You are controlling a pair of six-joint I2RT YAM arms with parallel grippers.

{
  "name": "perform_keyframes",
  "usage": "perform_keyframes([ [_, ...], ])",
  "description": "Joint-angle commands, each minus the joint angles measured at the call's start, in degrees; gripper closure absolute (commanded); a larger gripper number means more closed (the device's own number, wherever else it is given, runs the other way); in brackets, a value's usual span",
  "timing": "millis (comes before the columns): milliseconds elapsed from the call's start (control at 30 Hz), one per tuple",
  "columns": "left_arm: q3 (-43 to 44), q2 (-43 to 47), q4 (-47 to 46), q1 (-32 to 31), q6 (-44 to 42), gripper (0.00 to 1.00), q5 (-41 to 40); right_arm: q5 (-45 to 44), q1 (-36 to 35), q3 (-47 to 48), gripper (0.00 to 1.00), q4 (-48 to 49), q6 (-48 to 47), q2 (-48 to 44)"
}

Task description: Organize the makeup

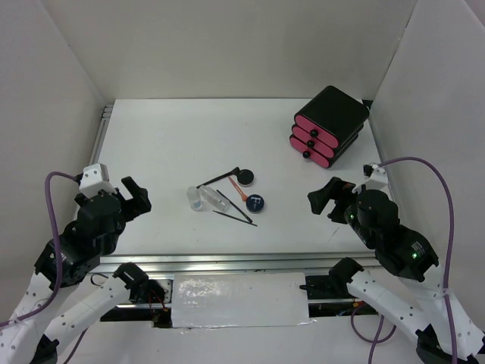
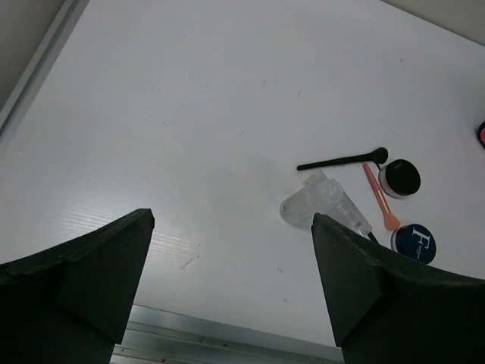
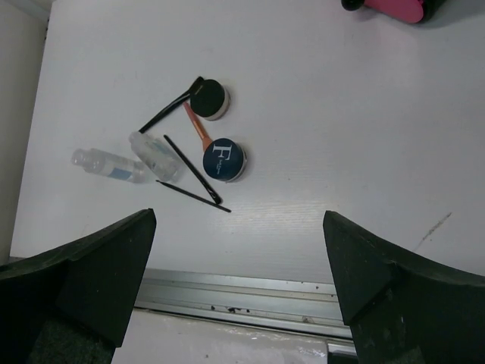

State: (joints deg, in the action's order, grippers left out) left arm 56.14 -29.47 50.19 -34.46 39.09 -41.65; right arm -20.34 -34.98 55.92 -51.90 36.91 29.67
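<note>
While both arms hover at the near corners, I note left gripper (image 1: 136,196) and right gripper (image 1: 325,202) wide open, empty; makeup (image 1: 218,200) clustered mid-table (image 1: 151,152), between them.

A black box (image 1: 331,125) with three pink drawers (image 1: 312,141) stacked one above another stands on the white counter (image 1: 167,144), turned at an angle. Each drawer front bears a small black knob (image 1: 311,144). The box sits close to the white wall (image 1: 432,91) beside it. An aluminium rail (image 1: 227,262) runs along the counter edge farthest from the box. Beyond that rail, farther still from the box, lies a glossy white sheet (image 1: 239,299).
</note>
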Motion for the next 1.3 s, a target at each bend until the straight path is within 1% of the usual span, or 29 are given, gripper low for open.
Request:
perform_keyframes([
  [0,-0.33,0.29,-2.38,0.36,-1.21,0.01,0.78,-0.93,0.18,1.12,0.00,2.41,1.15,0.48],
  [133,-0.59,0.91,-2.47,0.36,-1.04,0.01,0.78,-1.20,0.18,0.68,0.00,3.30,0.54,0.82],
  [333,-0.95,-1.01,-3.79,0.36,-2.35,0.01,2.71,0.91,0.18,1.99,0.00,5.75,-0.61,5.74],
  [400,-0.86,-2.07,-3.61,0.44,-2.27,0.01,2.80,-0.13,0.18,2.61,0.00,6.37,-1.22,8.11],
  [433,-0.77,-3.38,-3.18,0.44,-2.18,0.01,2.89,-3.45,0.26,2.53,0.00,7.85,-1.92,9.25],
  [467,-0.59,-3.92,-3.17,0.44,-2.18,0.01,2.89,-5.48,0.27,2.79,0.00,8.39,-3.40,12.92],
  [500,-0.59,-4.45,-3.17,0.44,-2.26,0.01,3.15,-7.50,0.27,5.57,0.00,7.87,-4.03,16.00],
  [533,-0.68,-5.15,-3.35,0.44,-2.87,0.01,3.85,-9.87,0.18,8.56,0.00,3.78,-4.64,20.38],
  [567,-0.77,-5.42,-3.96,0.44,-3.14,0.01,4.29,-13.72,0.18,11.90,0.00,1.13,-4.91,30.43],
  [600,-0.86,-5.68,-4.05,0.44,-3.49,0.01,4.73,-17.07,-1.30,18.80,0.00,-1.60,-5.00,35.58],
  [633,-0.94,-6.03,-4.31,0.53,-3.76,0.00,5.00,-21.19,-2.62,22.53,0.00,-7.19,-5.09,45.72],
  [667,-0.94,-6.29,-4.49,0.53,-3.93,0.00,5.61,-31.41,-3.42,25.70,0.00,-9.69,-5.09,50.70],
  [700,-1.29,-6.38,-4.75,0.44,-4.72,0.00,6.40,-35.52,-4.21,32.60,0.00,-15.11,-5.61,59.80],
  [733,-1.64,-6.39,-5.54,0.44,-5.60,0.01,8.58,-38.61,-4.39,35.80,0.00,-16.20,-6.92,63.63],
  [767,-2.08,-6.56,-7.03,0.36,-6.39,0.01,9.47,-43.51,-4.65,40.01,0.00,-16.39,-8.76,67.15],
  [800,-2.00,-7.08,-7.30,0.36,-7.00,0.01,10.52,-45.56,-4.57,40.84,0.00,-14.30,-13.22,72.32],
  [867,-1.47,-8.48,-6.17,0.18,-6.58,0.01,10.01,-47.77,-3.70,42.33,0.00,-11.23,-17.37,77.52],
  [1033,-1.56,-9.99,-6.60,0.18,-7.27,0.01,10.80,-51.28,-0.80,47.87,0.00,-12.70,-16.69,85.19],
  [1167,-1.65,-11.04,-6.95,0.01,-7.89,0.01,12.29,-55.94,1.23,44.20,0.01,-0.70,-27.73,87.57],
  [1267,-1.74,-11.83,-7.22,-0.43,-8.33,0.01,13.08,-56.22,2.20,42.43,0.03,5.12,-31.53,87.31],
])
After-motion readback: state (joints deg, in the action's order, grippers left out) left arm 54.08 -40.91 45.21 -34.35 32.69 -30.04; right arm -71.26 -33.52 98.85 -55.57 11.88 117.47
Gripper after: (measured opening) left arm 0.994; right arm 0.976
